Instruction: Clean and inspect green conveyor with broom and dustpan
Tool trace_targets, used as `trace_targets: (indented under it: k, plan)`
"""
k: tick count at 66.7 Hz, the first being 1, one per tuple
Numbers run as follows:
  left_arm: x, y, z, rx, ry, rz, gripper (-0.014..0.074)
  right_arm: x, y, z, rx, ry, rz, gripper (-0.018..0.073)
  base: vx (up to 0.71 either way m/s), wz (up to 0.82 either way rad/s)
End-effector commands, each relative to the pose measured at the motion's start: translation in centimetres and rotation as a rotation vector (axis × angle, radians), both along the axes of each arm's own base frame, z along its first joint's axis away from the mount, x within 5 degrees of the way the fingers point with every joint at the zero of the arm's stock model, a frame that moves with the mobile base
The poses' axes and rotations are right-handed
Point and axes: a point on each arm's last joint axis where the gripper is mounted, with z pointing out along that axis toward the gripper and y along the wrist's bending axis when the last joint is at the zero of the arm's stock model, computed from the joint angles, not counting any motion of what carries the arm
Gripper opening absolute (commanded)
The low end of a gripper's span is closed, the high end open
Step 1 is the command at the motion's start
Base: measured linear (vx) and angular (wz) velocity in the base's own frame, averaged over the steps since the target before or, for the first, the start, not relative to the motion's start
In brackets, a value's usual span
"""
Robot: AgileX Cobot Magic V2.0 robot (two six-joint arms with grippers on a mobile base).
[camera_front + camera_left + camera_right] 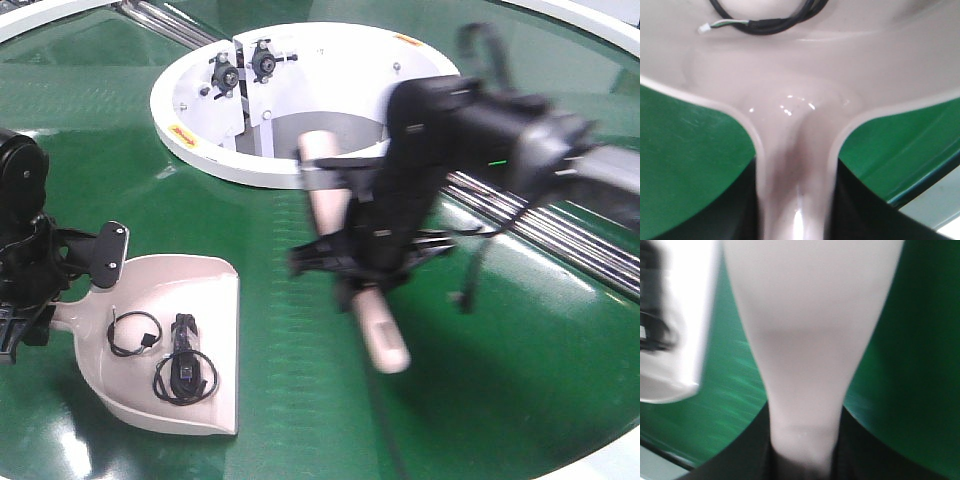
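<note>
Dustpan [215, 300] sits closest to me in the front view, low on the left, flat on the green conveyor [480, 390] with two black cable scraps [183, 372] in its bowl. The left gripper [62, 295] is clamped on its handle at the frame edge. Mid-frame the right gripper [365, 262] pinches the broom [385, 340] across its middle, above the belt, just in front of the white ring housing [200, 140] and near the silver rollers [540, 220]. That arm is smeared by blur, so I cannot make out the bristles or which end carries them. My worry is a wide sweep knocking the broom's far end into the housing or rollers. From the left wrist, dark fingers [742, 215] flank the pan's neck on both sides, pressed onto it. Only a loop of cable shows at the top, and the front lip is cut off, so I cannot judge whether it sits flush. If it lifts, debris could slide under it, and a tilt could tip the scraps back out. From the right wrist, the broom's pale body fills the view and narrows down between the fingers [740, 460], closed on it. Holding it on a taper, I judge it could slip or twist under sweeping pressure. A pale smear at left may be the housing, but I cannot tell.
</note>
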Motion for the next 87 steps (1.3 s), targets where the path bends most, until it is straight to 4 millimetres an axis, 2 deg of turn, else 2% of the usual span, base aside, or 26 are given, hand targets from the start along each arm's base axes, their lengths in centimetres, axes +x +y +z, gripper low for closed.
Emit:
trace_targets:
  k: [1, 9, 15, 28, 38, 69, 87]
  plan:
    - [0.0, -0.1, 2.0, -0.008, -0.062, 0.003, -0.0007, -1.0, -3.9, 2.7, -0.008, -0.027, -0.001, -0.0002, 0.0, 0.0]
    - [0.0, -0.1, 2.0, -0.008, -0.062, 0.003, -0.0007, -1.4, -7.0, 2.2, -0.056, -0.018, -0.019, -0.0002, 0.0, 0.0]
    - [0.0, -0.1, 2.0, -0.008, -0.062, 0.003, -0.0007, -1.6, -8.9, 1.1, -0.137, -0.001, -0.024, -0.0002, 0.0, 0.0]
    - [0.0, -0.1, 2.0, -0.008, -0.062, 0.003, -0.0007, -2.5, -11.6, -1.9, -0.279, 0.072, -0.016, -0.0002, 0.0, 0.0]
    - [0.0, -0.1, 2.0, -0.008, -0.062, 0.003, -0.0007, -3.3, -12.2, -3.6, -0.339, 0.11, 0.013, -0.0002, 0.0, 0.0]
    - [0.0, -0.1, 2.0, -0.008, -0.062, 0.003, -0.0007, -3.9, -12.1, -6.6, -0.339, 0.216, 0.014, 0.0005, 0.0, 0.0]
    - [0.0, -0.1, 2.0, -0.008, -0.062, 0.003, -0.0007, -3.8, -12.0, -6.9, -0.333, 0.218, 0.015, 0.0021, 0.0, 0.0]
